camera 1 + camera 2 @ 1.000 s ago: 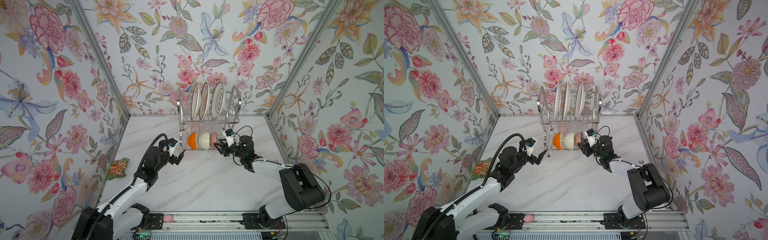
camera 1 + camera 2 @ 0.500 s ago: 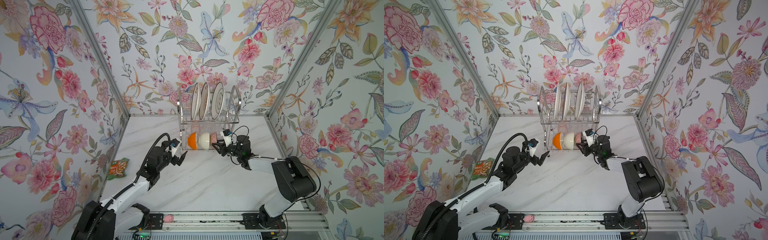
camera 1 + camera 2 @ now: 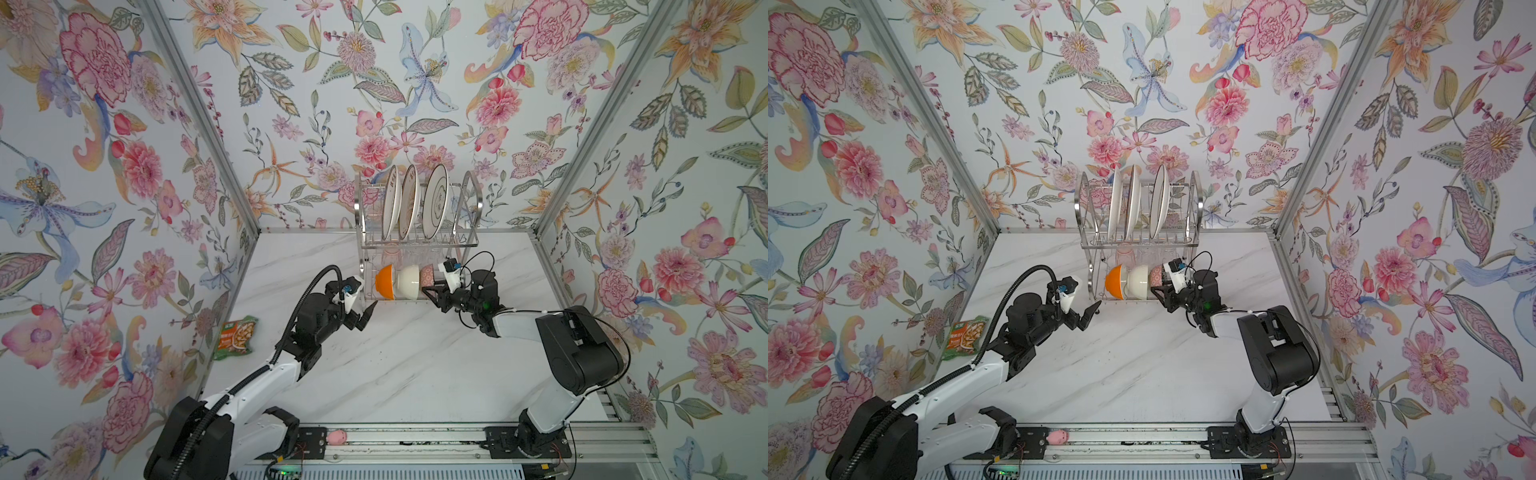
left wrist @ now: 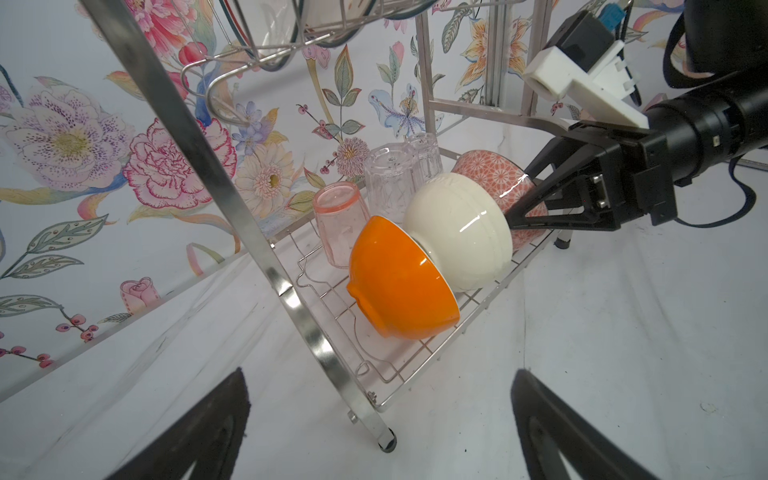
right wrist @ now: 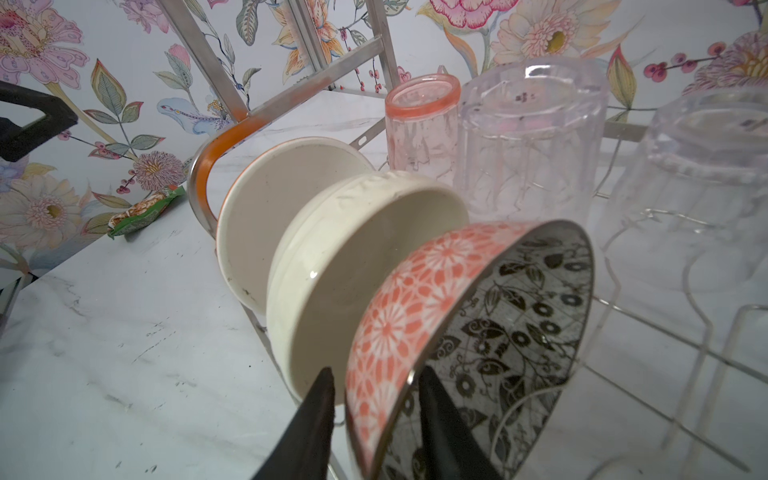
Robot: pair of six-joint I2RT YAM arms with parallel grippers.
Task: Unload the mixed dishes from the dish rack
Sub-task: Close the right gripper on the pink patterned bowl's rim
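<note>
Flowery walls (image 3: 124, 166) stand around a white marble bench (image 3: 395, 374). The pink-patterned bowl (image 5: 415, 316) leans on the low shelf of the dish rack (image 4: 257, 245), against the cream bowl (image 5: 357, 257). It looks hard, slippery and breakable, so pinch its thin rim. The right pincer (image 5: 376, 382) has one finger inside the rim and one outside, not squeezing yet. The left pincer (image 4: 379, 374) is wide open, empty. Only the right wrist view shows black leaves inside; both top views show plates (image 3: 409, 203) above.
</note>
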